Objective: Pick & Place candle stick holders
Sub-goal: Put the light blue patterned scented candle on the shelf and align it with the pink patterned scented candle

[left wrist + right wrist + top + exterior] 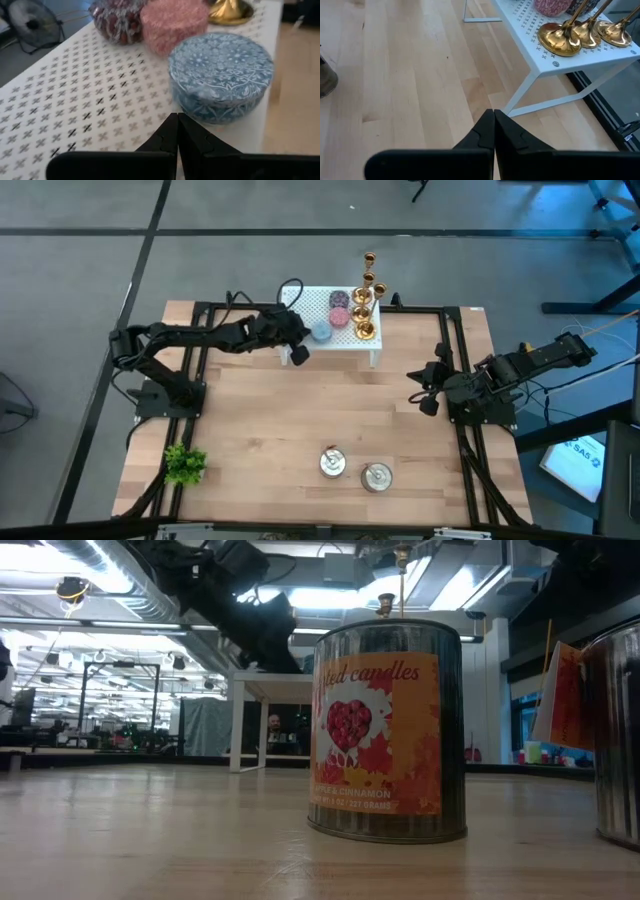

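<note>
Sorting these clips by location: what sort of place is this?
Probably a robotics lab or workshop: a framed wooden table with two mounted arms, exposed ceiling ducts, and workbenches in the open room behind.

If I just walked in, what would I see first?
The shiny gold candle stick holders stand in a row at the right end of a little white shelf at the table's far edge. Round candles sit beside them, and the left tool, shut, hovers by the blue candle. Two silver tins stand at the near edge.
</note>
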You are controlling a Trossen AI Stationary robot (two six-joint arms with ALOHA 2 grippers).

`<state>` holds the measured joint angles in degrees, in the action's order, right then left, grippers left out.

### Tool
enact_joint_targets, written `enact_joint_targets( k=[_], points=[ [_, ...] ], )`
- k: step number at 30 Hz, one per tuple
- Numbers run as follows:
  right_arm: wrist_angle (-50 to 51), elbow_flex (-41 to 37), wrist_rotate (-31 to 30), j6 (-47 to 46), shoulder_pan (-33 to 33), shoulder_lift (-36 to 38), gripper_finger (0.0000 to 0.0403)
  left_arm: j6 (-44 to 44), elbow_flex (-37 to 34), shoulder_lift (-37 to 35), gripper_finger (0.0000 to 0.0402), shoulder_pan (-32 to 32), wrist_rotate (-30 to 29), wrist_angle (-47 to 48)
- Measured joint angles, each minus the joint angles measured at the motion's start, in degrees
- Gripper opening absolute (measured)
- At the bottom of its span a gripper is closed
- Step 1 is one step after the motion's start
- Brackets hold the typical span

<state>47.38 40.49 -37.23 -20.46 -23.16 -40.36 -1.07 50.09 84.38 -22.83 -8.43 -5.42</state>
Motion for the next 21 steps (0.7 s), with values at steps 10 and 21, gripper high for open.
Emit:
enact_joint_targets(
  k=[10,21],
  points=[
    [0.02,0.02,0.46,-0.07,0.00,0.00,0.0001,0.81,0.00,0.00,0.0001,1.21,0.13,-3.88],
    [0.00,0.02,0.57,-0.07,0.00,0.00,0.0001,3.40,0.00,0.00,0.0003,1.46,5.88,-5.51]
  ],
)
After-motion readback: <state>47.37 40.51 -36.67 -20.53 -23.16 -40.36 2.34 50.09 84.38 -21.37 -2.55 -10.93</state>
